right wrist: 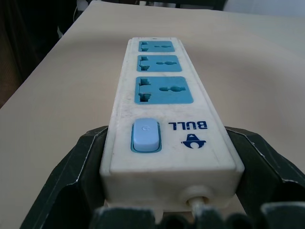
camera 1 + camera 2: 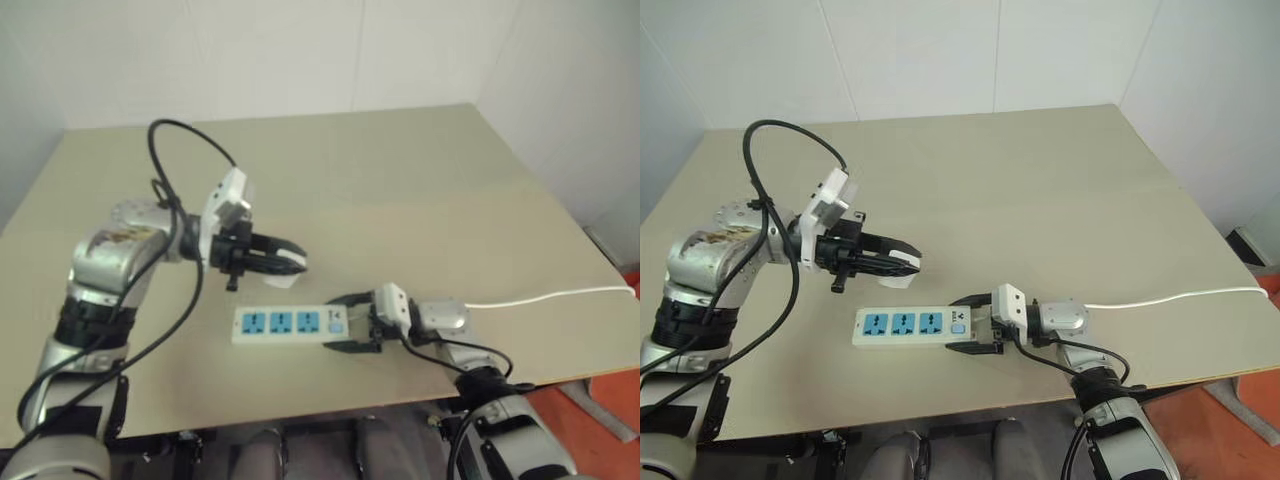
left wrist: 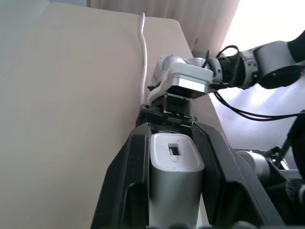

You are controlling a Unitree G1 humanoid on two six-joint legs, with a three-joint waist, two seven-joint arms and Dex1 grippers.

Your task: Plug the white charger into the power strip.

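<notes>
Left gripper [image 2: 283, 260] is hovering above the table [image 2: 420, 190], jaws closed on the white charger [image 2: 288, 268], which is sitting upright between the two black fingers [image 3: 131, 176] and pointing down toward the table. Charger is held clear of the table, up and to the left of the power strip [image 2: 290, 324], not touching it.

Power strip is lying flat near the front edge, three blue sockets [image 1: 164, 89] in a row facing up, switch [image 1: 145, 135] at its right end. Right gripper [image 2: 352, 322] is clamping that switch end, one finger on each long side, bracing it. Thin white cord [image 2: 560, 296] is trailing off to the right across the table.

Risks, judged from here:
- Prongs are not showing in any view, so charger orientation is unconfirmed; it appears to be pointing downward already
- Charger body is smooth; it may be slipping in the jaws under push force
- Strip is held at one end only; pressing on the far socket could be pivoting it
- Misaligned prongs would be jamming on the socket face
</notes>
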